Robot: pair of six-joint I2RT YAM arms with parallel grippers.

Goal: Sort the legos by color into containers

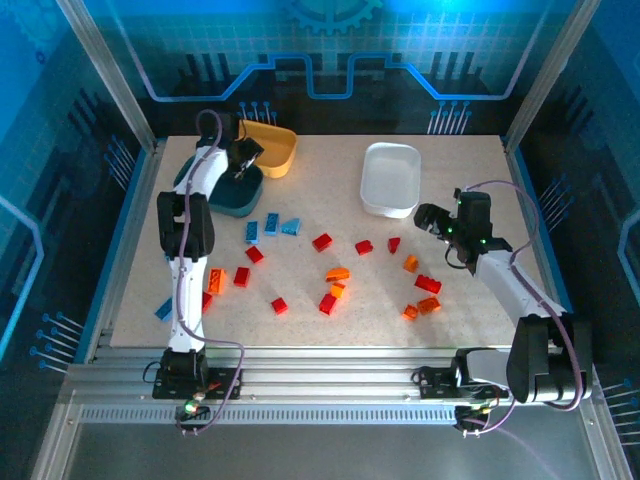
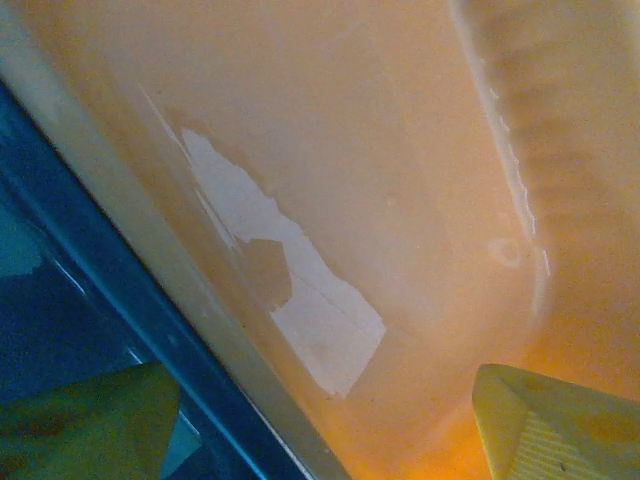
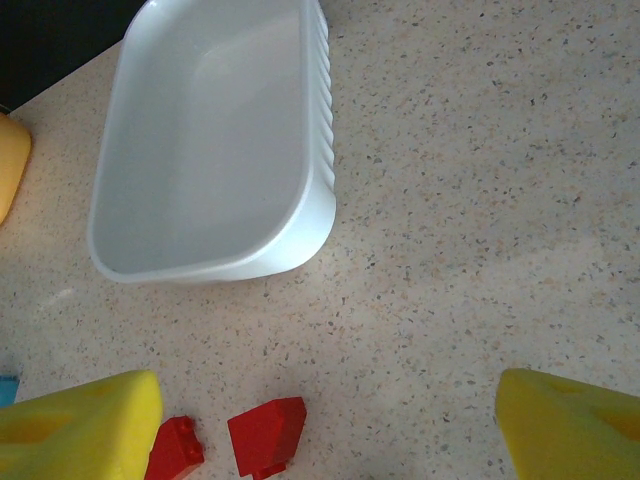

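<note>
Red, orange and blue legos lie scattered across the lower middle of the table. Mid-right, the right gripper hangs wide open and empty near the white tray. Upper left, the left gripper gapes empty over the yellow-orange tray, beside the teal tray.

From above, the left arm covers most of the dark teal tray, so what lies in it cannot be told. From the left wrist, the yellow-orange tray is blurred and runs off the top and right edges (a blue band at 8 o'clock is too soft to name). From the right wrist, the white tray is cut off at 12 o'clock, a blue lego at 8 o'clock shows a mere corner, and a red lego at 7 o'clock sits partly behind a fingertip.
</note>
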